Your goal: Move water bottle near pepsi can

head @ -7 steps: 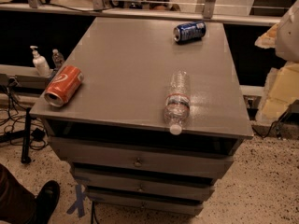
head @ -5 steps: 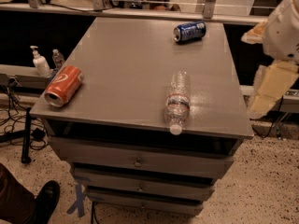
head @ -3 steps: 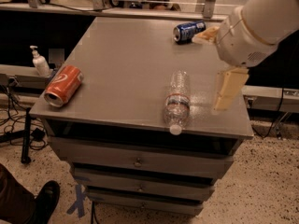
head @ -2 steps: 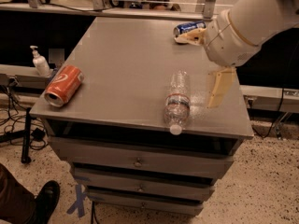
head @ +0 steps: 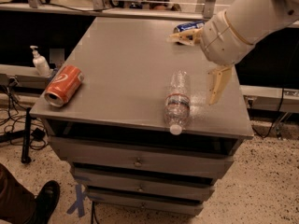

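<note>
Now that the arm has swung in from the right, its cream pincer (head: 192,70) hangs wide open beside the clear ribbed plastic water bottle (head: 177,99), which lies ungrasped at the front of the grey bench (head: 117,64), well apart from the dark blue pepsi can (head: 188,26).

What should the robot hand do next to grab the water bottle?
Probably shift the gripper sideways over the water bottle, then lower it around the middle. The gripper hangs open above the table, beside the bottle's far end. The bottle lies untouched on its side near the front edge. The pepsi can lies at the back.
</note>
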You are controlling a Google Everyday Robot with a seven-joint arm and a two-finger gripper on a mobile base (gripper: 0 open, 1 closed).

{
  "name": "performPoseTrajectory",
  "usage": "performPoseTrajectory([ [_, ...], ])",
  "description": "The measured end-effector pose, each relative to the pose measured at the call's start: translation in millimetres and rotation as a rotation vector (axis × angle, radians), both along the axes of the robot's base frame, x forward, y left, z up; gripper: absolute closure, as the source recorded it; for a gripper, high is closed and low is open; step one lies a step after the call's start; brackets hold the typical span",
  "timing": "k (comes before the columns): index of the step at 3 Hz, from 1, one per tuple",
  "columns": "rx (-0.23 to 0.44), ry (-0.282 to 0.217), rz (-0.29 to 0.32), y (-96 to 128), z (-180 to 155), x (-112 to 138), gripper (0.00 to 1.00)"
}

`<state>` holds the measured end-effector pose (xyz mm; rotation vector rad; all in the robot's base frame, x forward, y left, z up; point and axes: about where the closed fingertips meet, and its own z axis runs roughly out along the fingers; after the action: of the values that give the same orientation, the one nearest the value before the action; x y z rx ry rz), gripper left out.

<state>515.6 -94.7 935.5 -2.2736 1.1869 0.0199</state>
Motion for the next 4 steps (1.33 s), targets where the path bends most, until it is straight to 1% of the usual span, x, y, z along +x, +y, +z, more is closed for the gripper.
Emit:
performPoseTrajectory([
  [1, -0.053, -0.022, 0.043, 3.1, -0.7, -4.1, 0.00],
  [2, -0.160, -0.080, 0.154, 3.8, -0.6, -4.2, 0.00],
  [3, -0.237, -0.143, 0.276, -0.8, -2.6, 4.7, 0.00],
  [4, -0.273, -0.184, 0.388, -4.0, -11.0, 15.6, 0.00],
])
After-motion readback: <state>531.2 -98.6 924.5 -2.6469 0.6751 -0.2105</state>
